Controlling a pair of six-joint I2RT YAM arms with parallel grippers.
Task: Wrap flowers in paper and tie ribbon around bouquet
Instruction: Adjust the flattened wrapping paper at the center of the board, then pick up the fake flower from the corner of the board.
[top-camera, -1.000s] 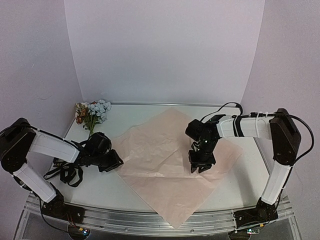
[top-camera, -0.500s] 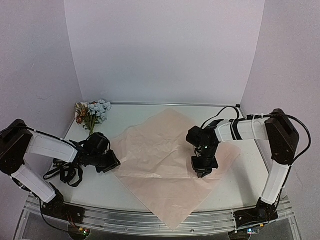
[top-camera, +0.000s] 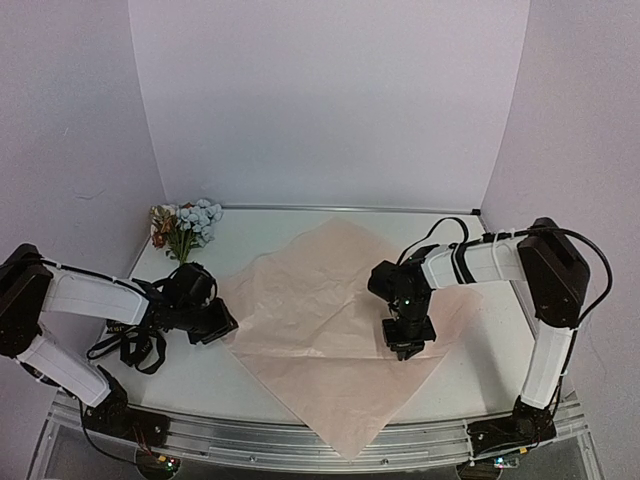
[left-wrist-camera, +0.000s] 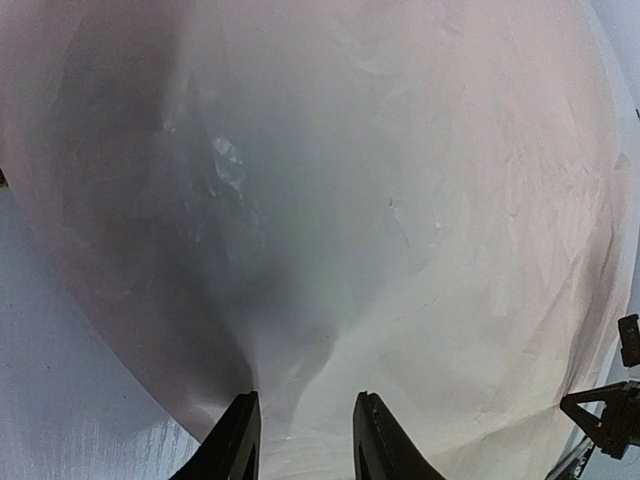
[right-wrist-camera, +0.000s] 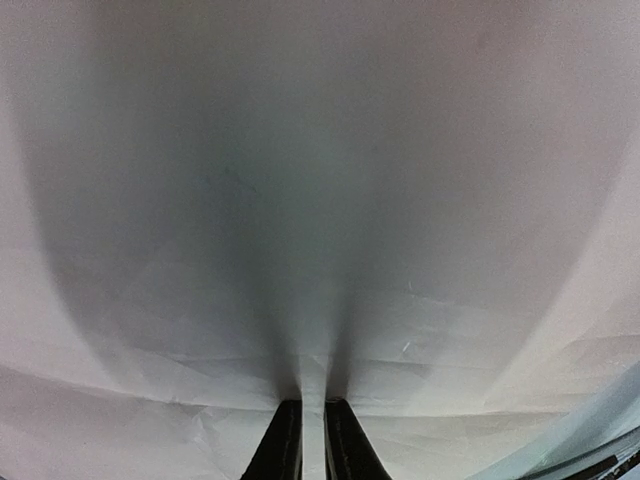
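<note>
The pale pink paper (top-camera: 320, 310) lies spread like a diamond on the white table (top-camera: 250, 235), its near corner hanging over the front edge. The flowers (top-camera: 186, 224) lie at the far left corner, apart from the paper. My left gripper (top-camera: 220, 325) rests low on the paper's left corner, open, fingertips (left-wrist-camera: 243, 430) apart with paper (left-wrist-camera: 420, 200) lying between them. My right gripper (top-camera: 407, 345) points down onto the right half of the sheet, nearly shut, its tips (right-wrist-camera: 312, 430) touching the flat paper. Black loops (top-camera: 135, 348) beside the left arm look like the ribbon.
Purple walls close in the table at the back and both sides. A metal rail (top-camera: 300, 445) runs along the front edge. Bare tabletop (left-wrist-camera: 60, 400) shows left of the paper's corner in the left wrist view.
My right gripper has come down onto the paper and nearly closed, the paper still flat under its tips. The left gripper has crept slightly leftward at the paper's corner.
</note>
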